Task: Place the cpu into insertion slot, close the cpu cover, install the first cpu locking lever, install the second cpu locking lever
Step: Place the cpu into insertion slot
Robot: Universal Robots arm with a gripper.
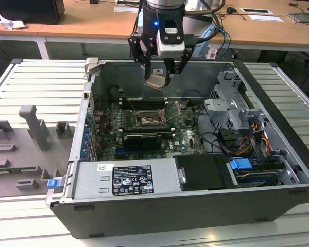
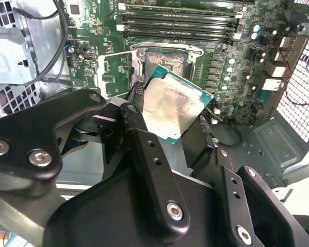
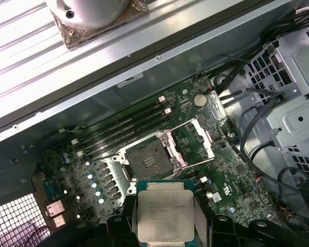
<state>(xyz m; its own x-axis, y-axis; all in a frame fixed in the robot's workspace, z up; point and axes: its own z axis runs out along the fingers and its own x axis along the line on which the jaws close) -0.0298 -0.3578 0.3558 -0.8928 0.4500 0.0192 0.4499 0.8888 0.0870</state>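
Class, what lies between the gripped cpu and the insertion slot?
Nothing: in the exterior view the cpu hangs in open air, clear of the insertion slot.

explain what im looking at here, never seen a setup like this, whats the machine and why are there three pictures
It is a robot arm working over an open computer case that lies on a grey slatted table. The exterior view comes from a camera standing off the arm and shows the whole scene. The two wrist views come from cameras riding on the arm, looking past its claw into the case. The claw is shut on the cpu, a small square chip, and holds it in the air above the green board. On the board the slot is bare and dark, and its cover, a thin metal frame, is swung open beside it. Grey holders sit on the table at the exterior view's left.
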